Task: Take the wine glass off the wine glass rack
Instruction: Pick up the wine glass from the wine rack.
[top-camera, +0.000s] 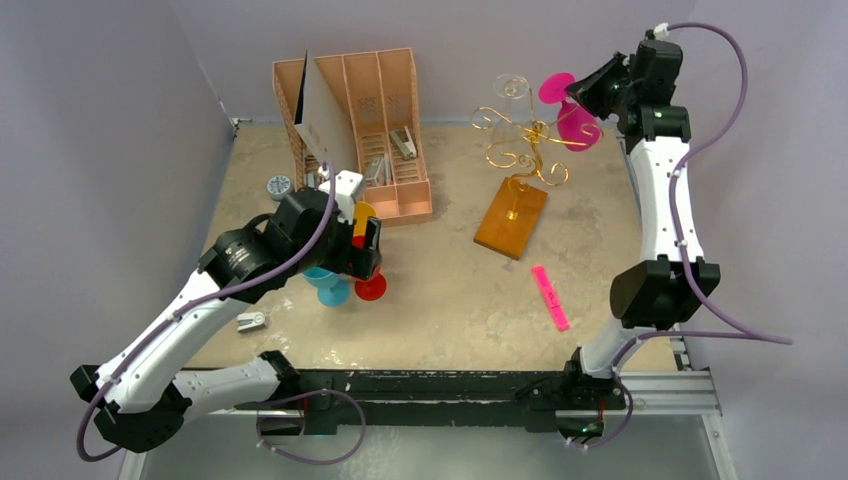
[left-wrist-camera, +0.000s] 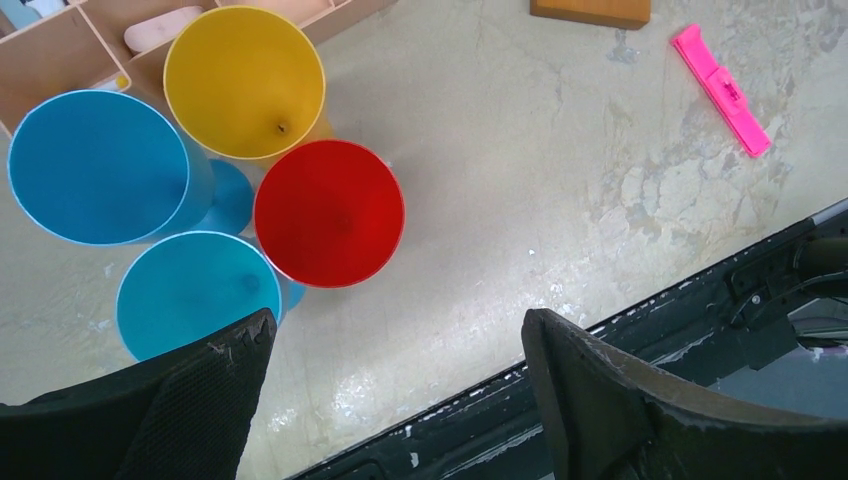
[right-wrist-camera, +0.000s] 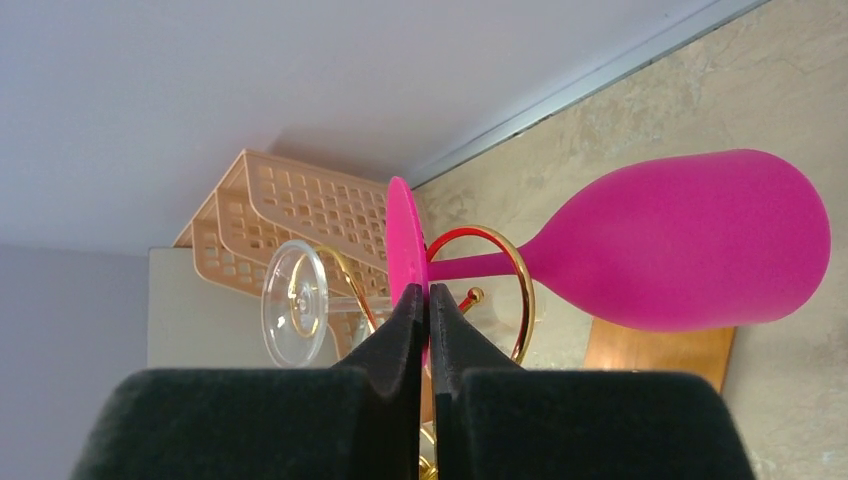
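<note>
I logged, left to right: left gripper (left-wrist-camera: 395, 340), jaws wide open above the cups (left-wrist-camera: 330, 213), well apart; wine glass rack (top-camera: 511, 217) rear right; pink wine glass (right-wrist-camera: 690, 240) hanging there, long axis crosswise to my nearer right gripper (right-wrist-camera: 427, 300), which was closed on its foot rim.

— Between the fingers of the left gripper (left-wrist-camera: 397, 335)?
— Spread wide; only table (left-wrist-camera: 520, 170) between them.
— Up left?
— Four glasses seen mouth-on, bunched close: yellow glass (left-wrist-camera: 245, 80) on top, red glass (left-wrist-camera: 330, 212) just below, large blue glass (left-wrist-camera: 98, 168) at left, smaller blue glass (left-wrist-camera: 190, 285) lowest, partly hidden by one finger; pink-tan organiser (left-wrist-camera: 50, 50) behind.
— To the right?
— Pink strip (left-wrist-camera: 722, 90) flat on the table; wooden base (left-wrist-camera: 590, 10) cut by the top edge; black rail (left-wrist-camera: 690, 300) along the near edge.
</note>
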